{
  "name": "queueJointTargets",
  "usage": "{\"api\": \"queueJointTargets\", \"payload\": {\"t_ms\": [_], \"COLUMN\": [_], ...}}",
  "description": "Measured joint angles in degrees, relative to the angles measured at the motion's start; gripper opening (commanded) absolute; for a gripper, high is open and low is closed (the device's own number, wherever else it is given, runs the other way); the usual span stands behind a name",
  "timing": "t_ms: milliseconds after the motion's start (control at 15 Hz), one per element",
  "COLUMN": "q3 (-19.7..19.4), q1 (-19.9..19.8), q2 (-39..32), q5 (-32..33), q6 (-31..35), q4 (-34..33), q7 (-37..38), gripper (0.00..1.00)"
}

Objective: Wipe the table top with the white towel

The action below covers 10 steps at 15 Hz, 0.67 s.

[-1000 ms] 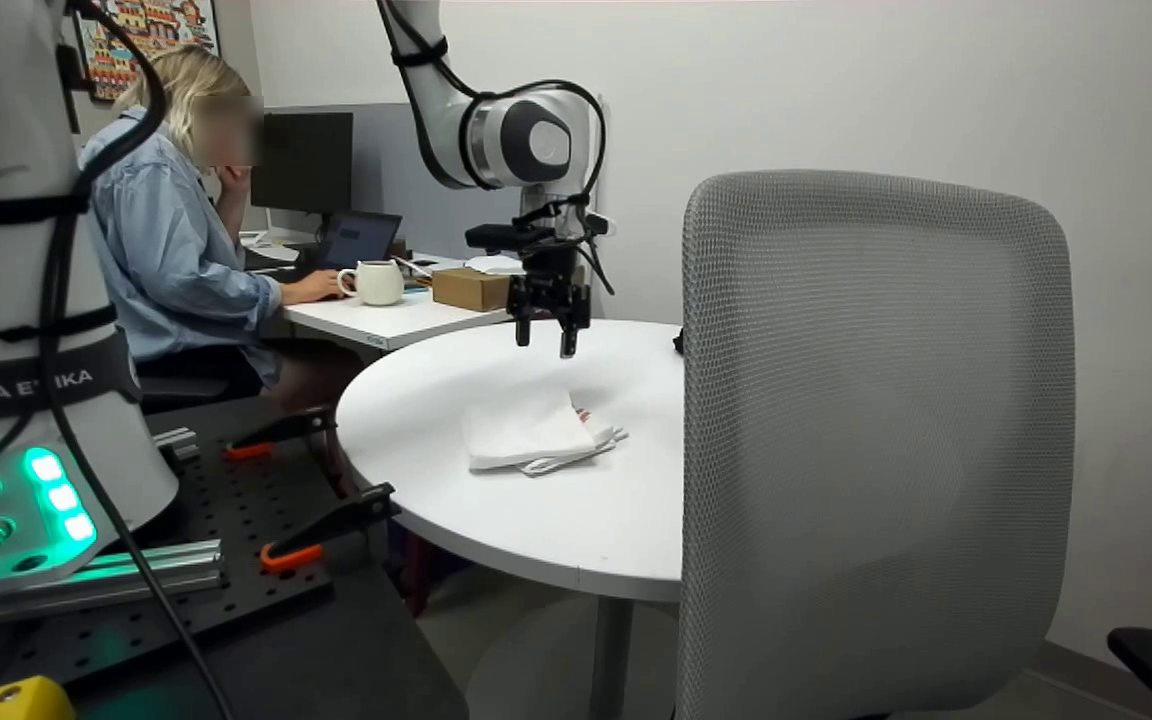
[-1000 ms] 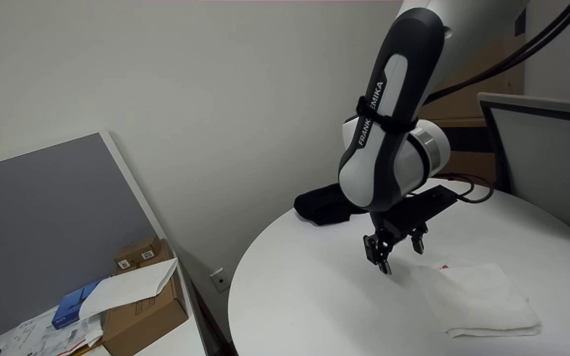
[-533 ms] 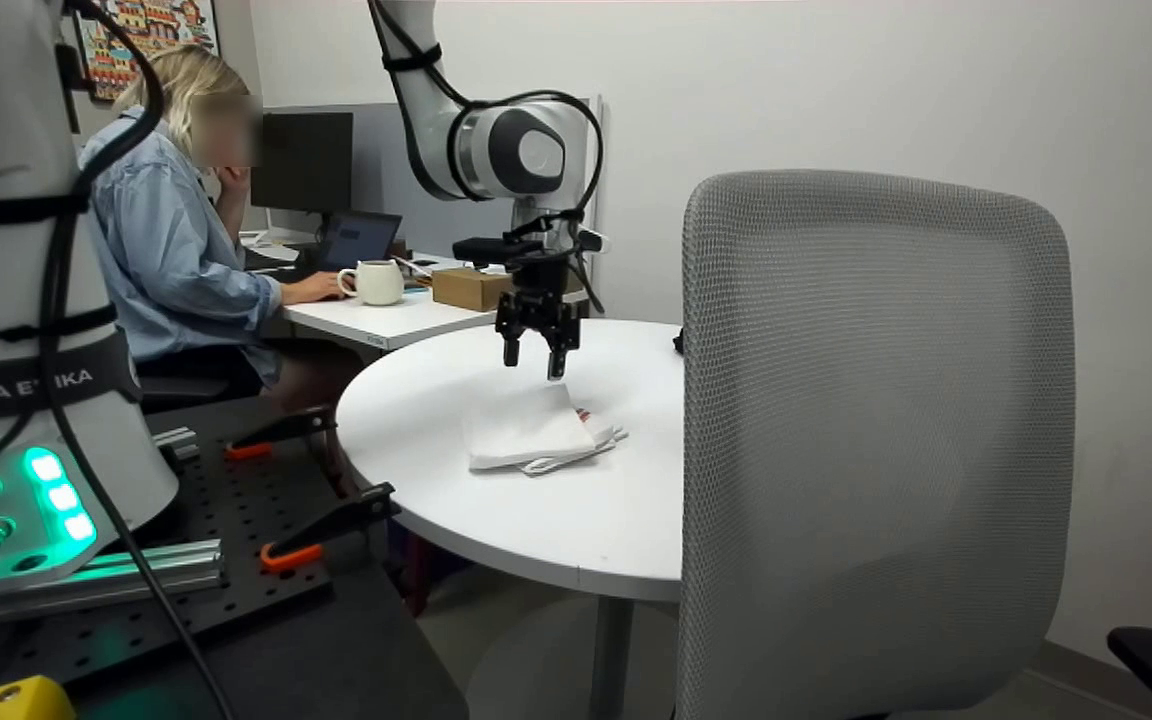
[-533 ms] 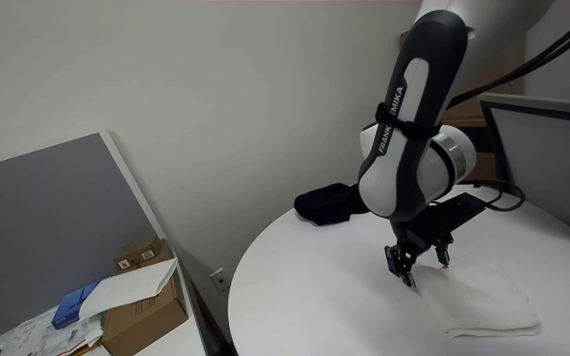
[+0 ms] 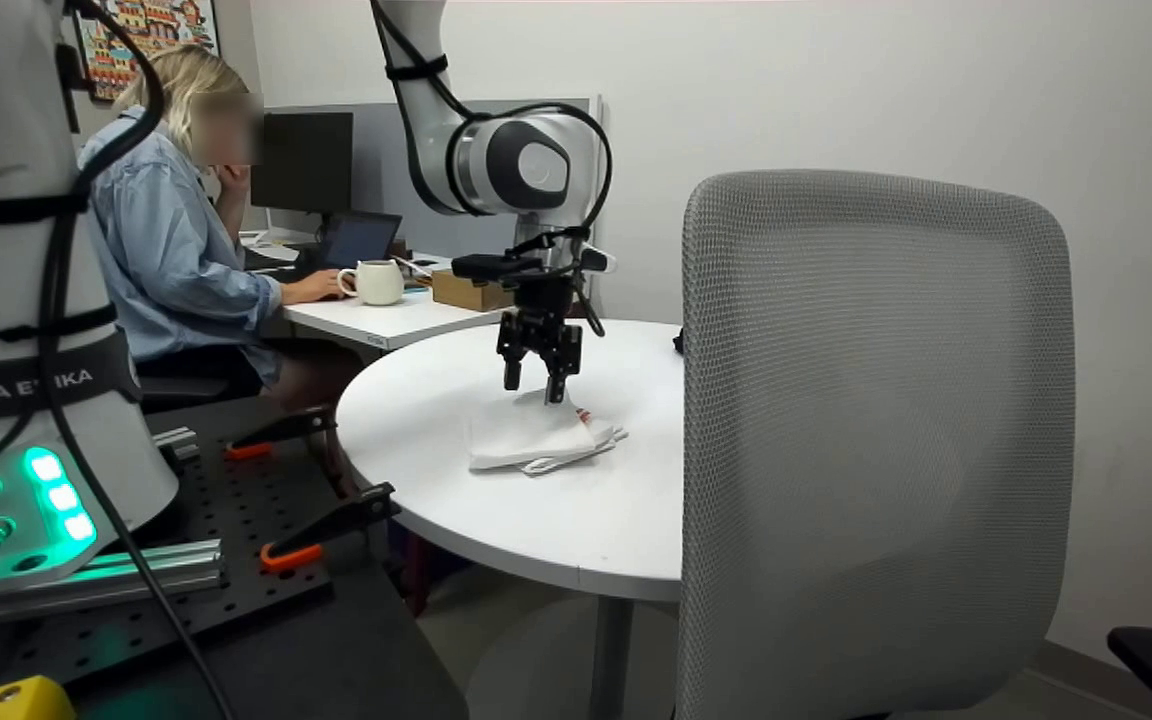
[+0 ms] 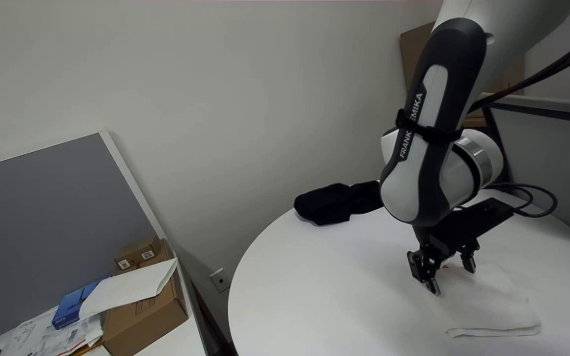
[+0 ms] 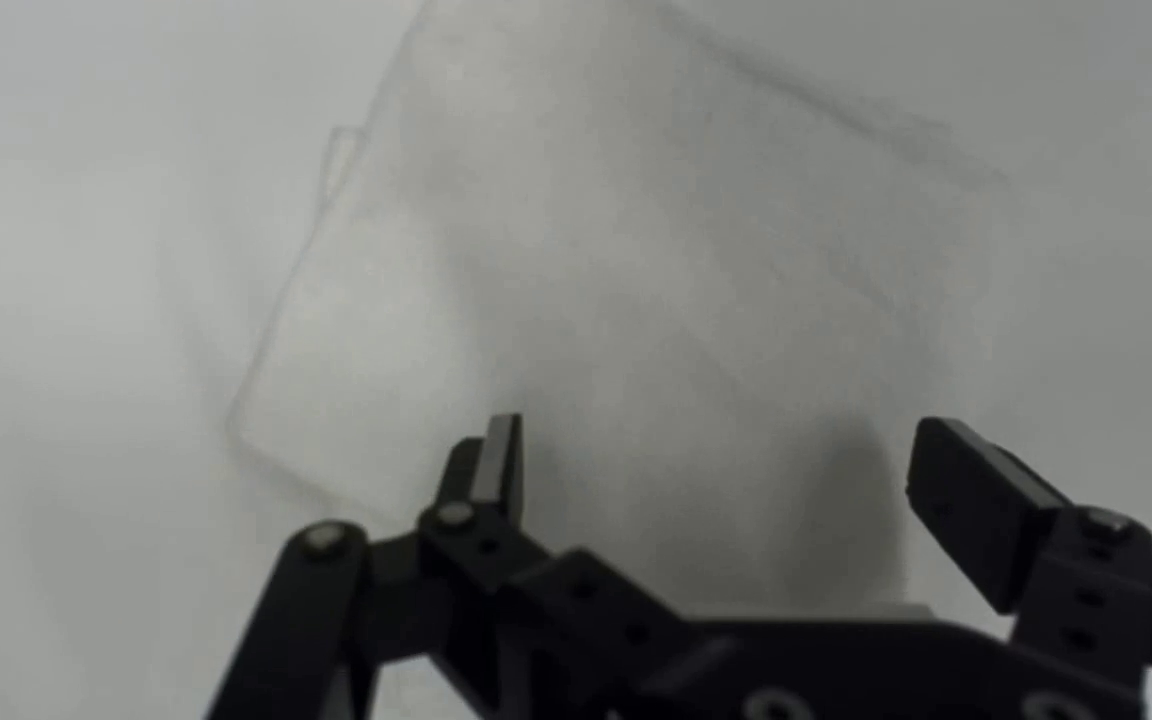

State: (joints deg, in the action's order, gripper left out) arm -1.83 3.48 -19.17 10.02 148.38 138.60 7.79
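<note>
The white towel [image 5: 531, 442] lies folded on the round white table [image 5: 416, 430], with a small red mark near one corner. It also shows in an exterior view [image 6: 493, 306] and fills the middle of the wrist view [image 7: 616, 250]. My gripper [image 5: 534, 389] is open and points down over the towel's edge farther from that camera. In an exterior view the gripper [image 6: 451, 278] hangs over the towel's corner by the red mark. In the wrist view the open fingers [image 7: 718, 430] have only towel and shadow between them. The tips are above the towel and do not touch it.
A grey mesh chair [image 5: 876, 430] stands against the table's near side. A black cloth-like item [image 6: 324, 203] lies at the table's edge by the wall. A desk with a mug [image 5: 379, 283], a cardboard box [image 5: 470, 289] and a seated person [image 5: 176, 220] is beyond the table.
My gripper has come down and moved over the towel's edge, rightward in an exterior view. It stays open. The towel has not visibly moved.
</note>
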Motion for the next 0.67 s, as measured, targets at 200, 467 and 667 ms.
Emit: {"api": "queueJointTargets", "payload": {"t_ms": [200, 467, 667], "q3": [-0.7, -0.8, -0.9], "q1": [-0.3, -0.3, -0.1], "q2": [-0.7, -2.0, -2.5], "q5": [0.0, -0.1, 0.0], "q6": [1.2, 2.6, 3.7], "q4": [1.5, 3.1, 3.8], "q7": [0.0, 0.0, 0.1], "gripper": [0.96, 0.56, 0.31]}}
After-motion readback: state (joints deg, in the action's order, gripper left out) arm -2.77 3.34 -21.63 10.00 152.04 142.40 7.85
